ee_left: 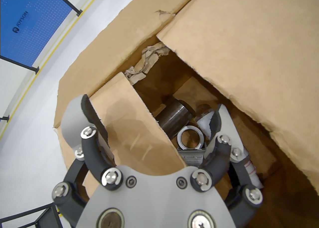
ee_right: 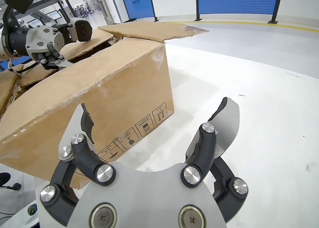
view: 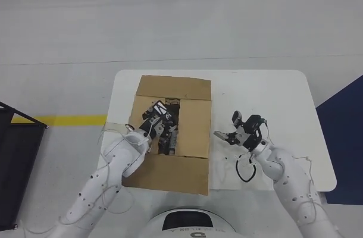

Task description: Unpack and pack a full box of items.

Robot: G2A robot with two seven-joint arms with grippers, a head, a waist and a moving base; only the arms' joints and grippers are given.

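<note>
Left wrist view is showing the left hand (ee_left: 150,112) hanging, fingers apart, in the mouth of the cardboard box (ee_left: 236,39), one finger dipping in beside a metal ring (ee_left: 190,138) and a dark cylinder (ee_left: 174,116) lying inside. Unpacking seems to be the step in hand, and the next move is calling for the left hand to push the box's right flap open. Beyond, the right hand (ee_right: 154,108) is hovering, spread and empty, over the tabletop (ee_right: 249,77) beside the box.

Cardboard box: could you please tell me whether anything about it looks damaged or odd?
Yes: the cardboard box has ragged, torn flap edges, and crumpled paper is wedged in one inner corner. The left gripper, open, straddles an inner flap.
</note>
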